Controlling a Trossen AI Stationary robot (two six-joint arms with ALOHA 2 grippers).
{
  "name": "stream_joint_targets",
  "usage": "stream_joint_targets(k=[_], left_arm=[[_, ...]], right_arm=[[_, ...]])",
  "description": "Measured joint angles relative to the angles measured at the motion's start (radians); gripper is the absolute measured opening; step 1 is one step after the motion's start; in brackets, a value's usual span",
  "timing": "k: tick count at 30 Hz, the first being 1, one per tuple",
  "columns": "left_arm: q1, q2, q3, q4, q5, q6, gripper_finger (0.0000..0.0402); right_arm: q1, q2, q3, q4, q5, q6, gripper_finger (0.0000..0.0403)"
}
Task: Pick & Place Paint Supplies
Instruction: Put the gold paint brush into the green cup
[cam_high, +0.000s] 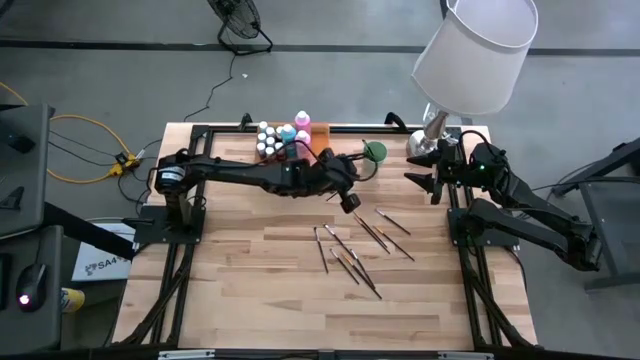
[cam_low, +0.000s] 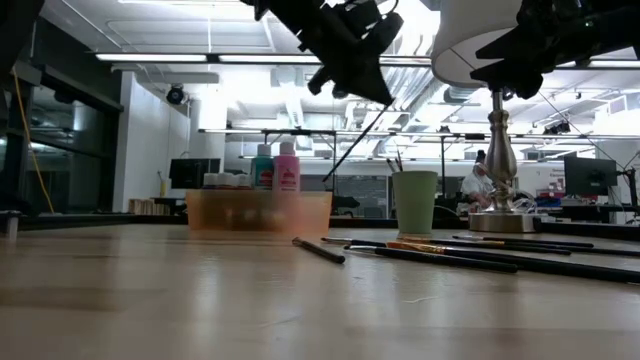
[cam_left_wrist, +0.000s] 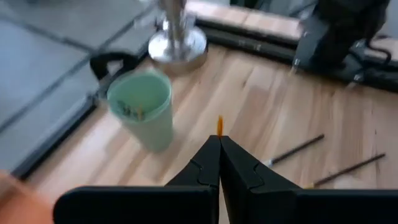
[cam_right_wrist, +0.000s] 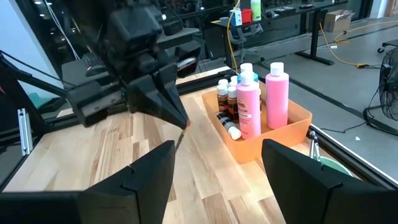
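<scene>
We see the wooden table (cam_high: 250, 290) evenly and softly lit from overhead, with only faint shadows beneath the paintbrushes (cam_high: 352, 252). In the low view, ceiling light strips (cam_low: 200, 57) glare brightly and the near tabletop is out of focus. The left wrist view is blurred throughout, and the pale green cup (cam_left_wrist: 142, 107) looks soft there.

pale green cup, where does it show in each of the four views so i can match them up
High view: the pale green cup sits at the table's far edge, left of the lamp base.
Low view: cup right of centre, beside the lamp base.
Left wrist view: cup below the lamp base.
Right wrist view: only a green sliver, probably its rim.
</scene>
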Motion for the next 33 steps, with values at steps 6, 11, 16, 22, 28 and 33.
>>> stream_joint_targets(k=[6, 11, 16, 22, 28, 33], left_arm=[[0.013, 0.000, 0.000, 0.109, 0.035, 0.145, 0.0000], [0.032, -0.008, 0.000, 0.186, 0.072, 0.251, 0.0000], [0.062, -0.024, 0.000, 0.247, 0.130, 0.308, 0.0000], [0.110, -0.027, 0.000, 0.323, 0.309, 0.332, 0.0000], [0.138, -0.026, 0.000, 0.325, 0.368, 0.325, 0.0000], [0.142, -0.026, 0.000, 0.327, 0.381, 0.326, 0.0000]], right_arm=[[0.000, 0.000, 0.000, 0.013, -0.001, 0.000, 0.0235], [0.000, 0.003, 0.000, 0.018, -0.004, 0.005, 0.0235], [0.002, 0.058, 0.000, 0.027, -0.038, -0.031, 0.0235], [0.044, 0.218, -0.058, 0.259, -0.030, -0.080, 0.0235], [0.103, 0.368, -0.060, 0.467, -0.026, -0.107, 0.0235], [0.140, 0.501, -0.060, 0.671, 0.029, -0.111, 0.0235]])
